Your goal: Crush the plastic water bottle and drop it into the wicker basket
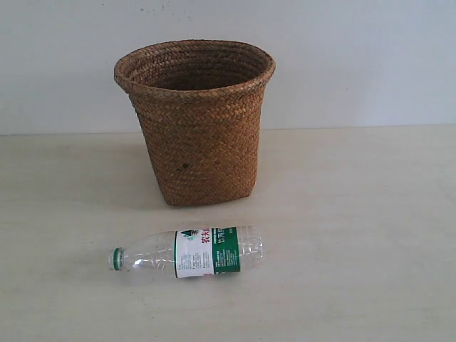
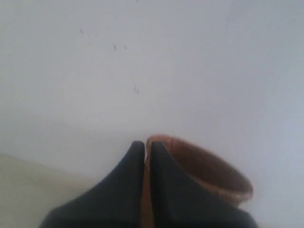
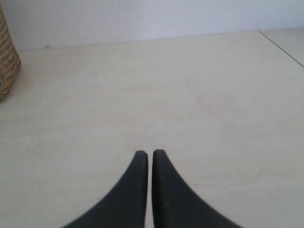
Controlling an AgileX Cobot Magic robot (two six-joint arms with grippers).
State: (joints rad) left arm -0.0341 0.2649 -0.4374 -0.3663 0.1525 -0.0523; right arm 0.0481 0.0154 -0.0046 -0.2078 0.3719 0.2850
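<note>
The small clear green-capped plastic water bottle (image 1: pixel 187 252) lies on its side on the pale table (image 1: pixel 356 235), at six o'clock from the tall brown woven wicker basket (image 1: pixel 196 121), cap toward nine o'clock. Both the left gripper (image 2: pixel 145 145) and the right gripper (image 3: pixel 149 154) have their fingers together, empty.

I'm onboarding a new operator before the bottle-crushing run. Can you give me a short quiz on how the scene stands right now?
1. True or false: the plastic water bottle stands upright inside the wicker basket.
2. In the exterior view, the bottle's green cap points: A) left, B) right, C) toward the basket.
3. Fill in: the left fingers and right fingers are both ___ and hold nothing.

Key: 1 false, because it lies on its side on the table in front of the basket; 2 A; 3 shut.
</note>
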